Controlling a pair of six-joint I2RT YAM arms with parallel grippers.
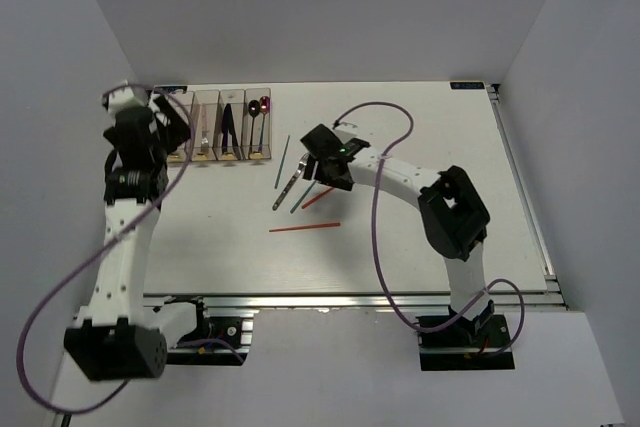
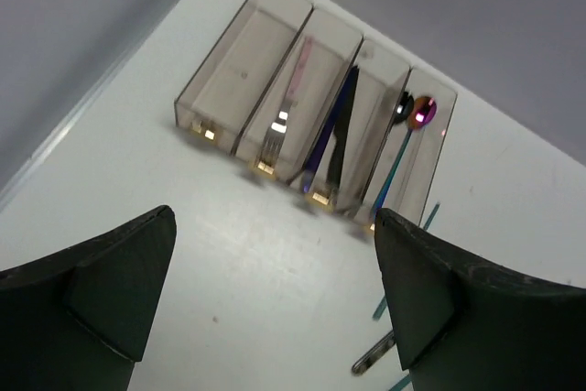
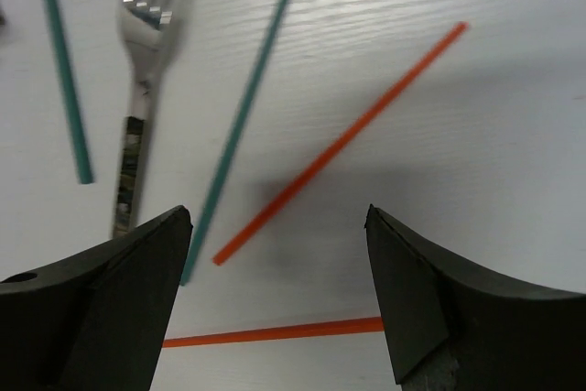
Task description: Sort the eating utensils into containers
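The containers (image 1: 218, 127) are four clear bins in a row at the back left. In the left wrist view the leftmost bin (image 2: 243, 61) looks empty. The second holds a silver fork (image 2: 279, 125), the third dark blue knives (image 2: 334, 130), and the fourth spoons (image 2: 417, 112). My left gripper (image 2: 275, 217) hangs open over bare table just in front of the bins, beside them in the top view (image 1: 172, 125). My right gripper (image 3: 277, 212) stands open above loose utensils at mid-table (image 1: 312, 169): a fork (image 3: 146, 61), two green chopsticks (image 3: 238, 130) (image 3: 62, 70) and two red chopsticks (image 3: 343, 139) (image 3: 275, 331).
White walls close in the table at the left, back and right. A metal rail (image 1: 350, 299) runs along the near edge. Purple cables (image 1: 380, 237) loop from both arms over the table.
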